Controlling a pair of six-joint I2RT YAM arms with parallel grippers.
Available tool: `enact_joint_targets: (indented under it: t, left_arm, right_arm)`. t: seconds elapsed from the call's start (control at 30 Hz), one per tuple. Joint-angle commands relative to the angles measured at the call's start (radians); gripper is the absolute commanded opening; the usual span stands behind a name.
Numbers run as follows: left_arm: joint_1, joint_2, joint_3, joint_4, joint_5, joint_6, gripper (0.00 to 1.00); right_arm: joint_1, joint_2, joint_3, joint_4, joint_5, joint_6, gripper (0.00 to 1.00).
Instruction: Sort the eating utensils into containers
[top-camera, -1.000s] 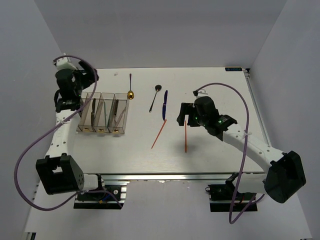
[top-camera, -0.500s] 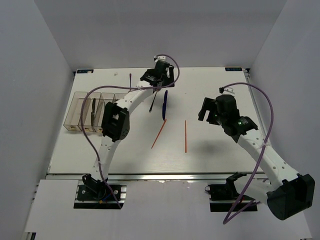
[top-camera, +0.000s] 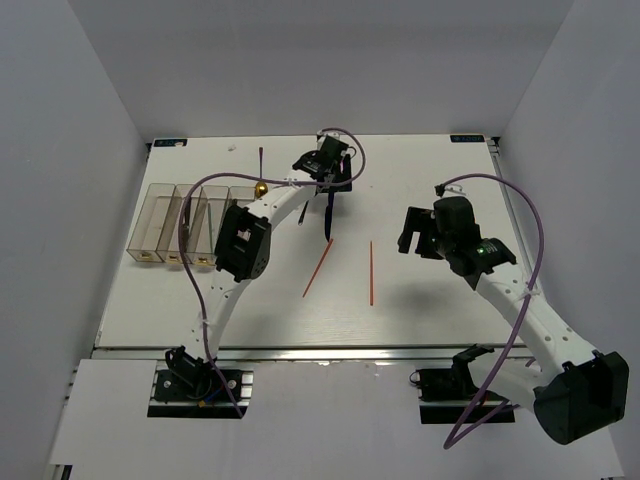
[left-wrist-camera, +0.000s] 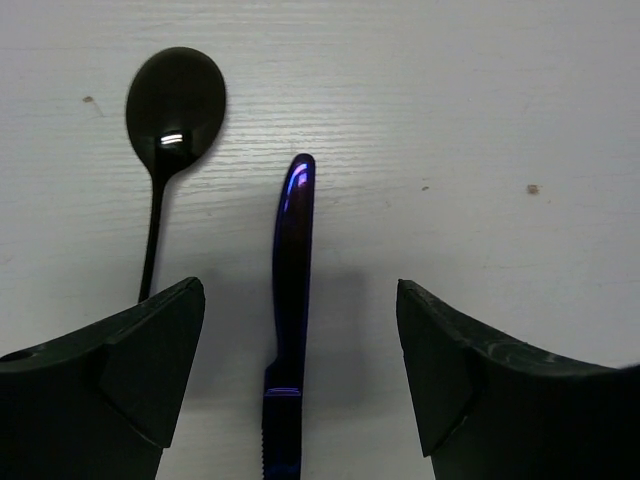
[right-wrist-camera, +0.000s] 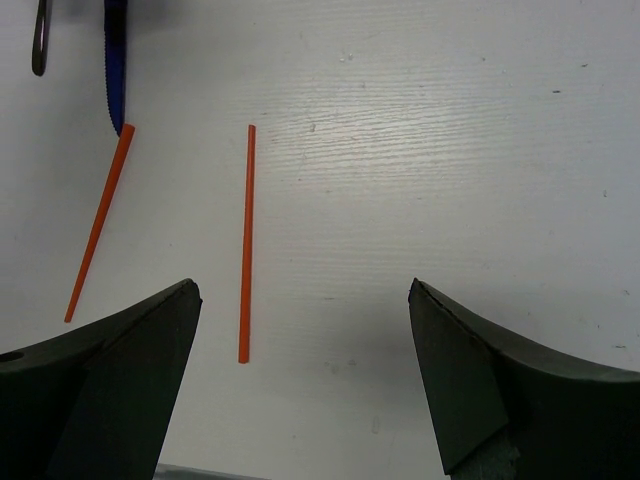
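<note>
White desk (top-camera: 430, 180) is carrying everything; the smoky-brown containers (top-camera: 150, 225) are sitting at its left side, well apart from the work. I'm holding the left jaws apart astride the blue knife (left-wrist-camera: 290, 300), while the right jaws are hanging apart above an orange chopstick (right-wrist-camera: 245, 240). I'm worrying about the black spoon (left-wrist-camera: 175, 100): its handle is slipping behind one jaw, so closing may snag it too.
</note>
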Motion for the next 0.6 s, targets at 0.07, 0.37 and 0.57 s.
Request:
enact_joint_targets:
  t: [0.07,0.37,0.57]
  left_arm:
    - [-0.016,0.046,0.073,-0.002,0.04,-0.008,0.83]
    - [-0.057,0.09,0.073,-0.096,-0.089,0.032,0.65]
    - [-0.059,0.069,0.003,-0.145,-0.009,0.005,0.45]
  right_arm:
    - [-0.005,-0.034,-0.019,0.021,-0.033,-0.028,0.89]
    - [-0.005,-0.048,-0.028,0.036,-0.068,-0.033,0.89]
    - [-0.004,-0.059,-0.034,0.039,-0.067,-0.034,0.89]
